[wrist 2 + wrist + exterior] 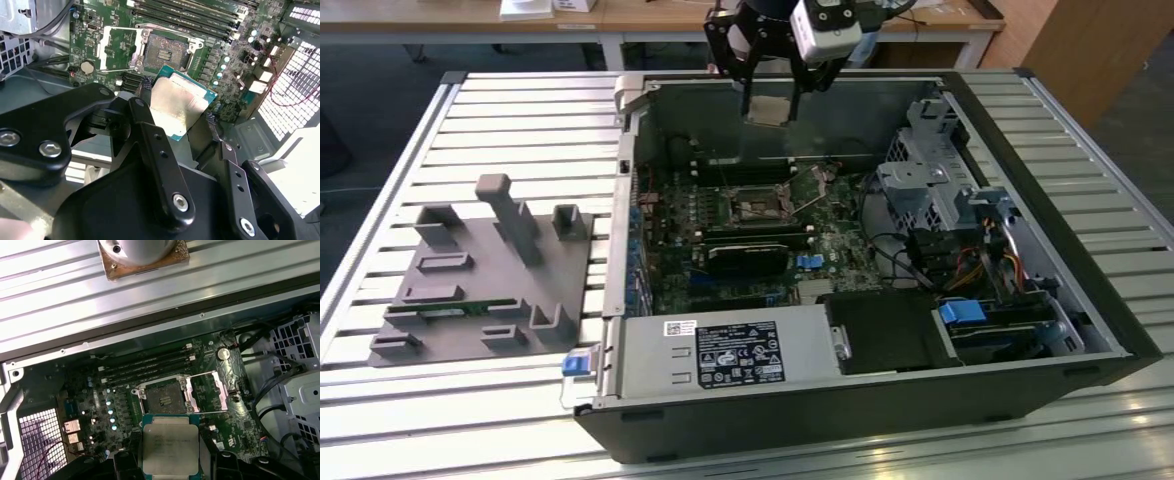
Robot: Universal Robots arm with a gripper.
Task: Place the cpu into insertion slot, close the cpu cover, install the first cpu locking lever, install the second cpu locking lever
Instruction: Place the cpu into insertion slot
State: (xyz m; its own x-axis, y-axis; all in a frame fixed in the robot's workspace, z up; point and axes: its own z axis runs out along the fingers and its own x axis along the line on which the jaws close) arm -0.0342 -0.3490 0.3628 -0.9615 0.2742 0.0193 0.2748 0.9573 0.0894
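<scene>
We are looking at an open desktop computer case (854, 410) lying on its side on a slatted metal worktop (520, 130). The jaws are hanging over the far end of the case, and they are clenching the cpu (767, 110) between them by two opposite edges. In the second wrist view the cpu (177, 102) is showing its pale silver face inside a green rim, with a black finger (150, 135) pressing in on either side. The chip is hovering in the air, clear of the board, and in the exterior view it is sitting farther back than the insertion slot (758, 208).

In the first wrist view the insertion slot (162, 399) is lying uncovered, its dark square field facing up inside a silvery rim. The cpu cover (212, 392) is standing swung open just beside the slot, on the side toward a round coin cell (223, 353), and green board is showing through its cut-out centre. Long black memory slots (150, 362) are running along the far side of the slot.

On the exterior view's left a grey moulded fixture (480, 270) is resting on the worktop beside the case, well apart from the jaws. A power supply box (720, 355) with a printed label is filling the near end of the case, and a metal drive cage (947, 200) with cables is occupying the exterior view's right.
</scene>
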